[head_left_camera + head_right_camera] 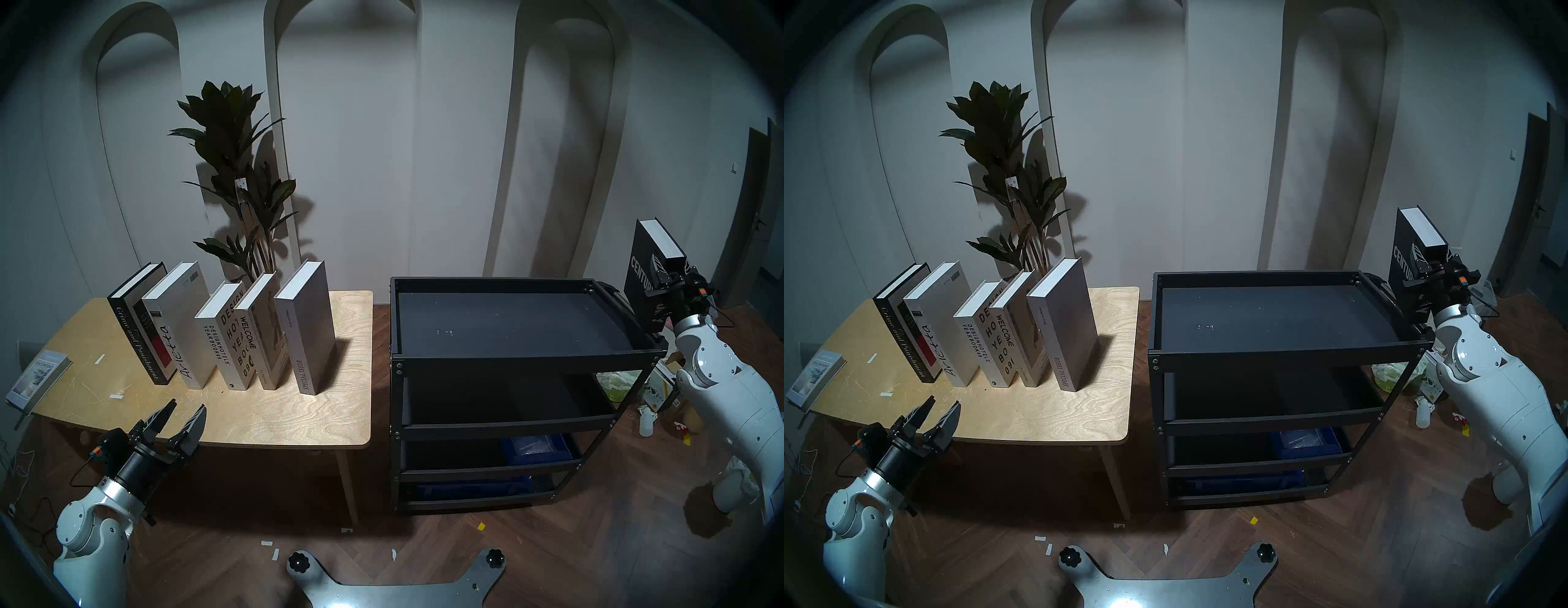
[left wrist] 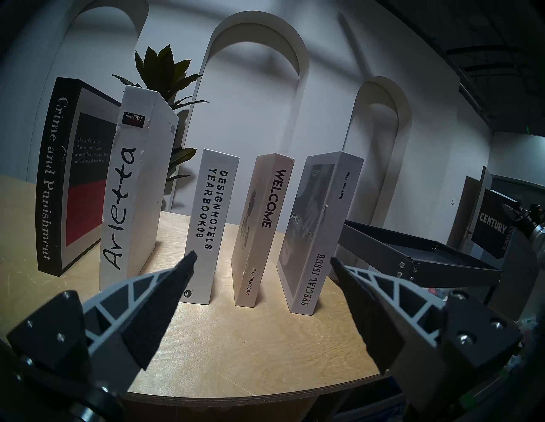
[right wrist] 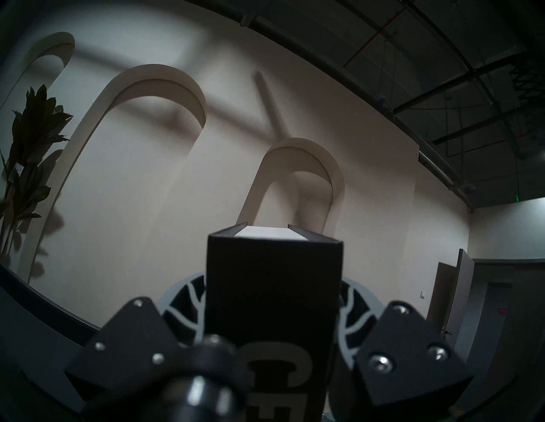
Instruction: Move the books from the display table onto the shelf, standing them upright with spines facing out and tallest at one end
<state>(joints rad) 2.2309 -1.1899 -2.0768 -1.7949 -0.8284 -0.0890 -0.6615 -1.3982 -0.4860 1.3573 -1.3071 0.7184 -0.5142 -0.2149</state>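
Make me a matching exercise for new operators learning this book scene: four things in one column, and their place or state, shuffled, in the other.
Things:
1. Century book
2. Special Issue book
3. Discontent book
4. left hand

Places or states:
A. lying flat at the display table's far left edge
B. open, holding nothing, by the table's front edge
C. gripped in the right hand, beyond the shelf's right end
D. upright, rightmost in the row on the table

Pairs: 1-C, 2-D, 3-A, 4-B
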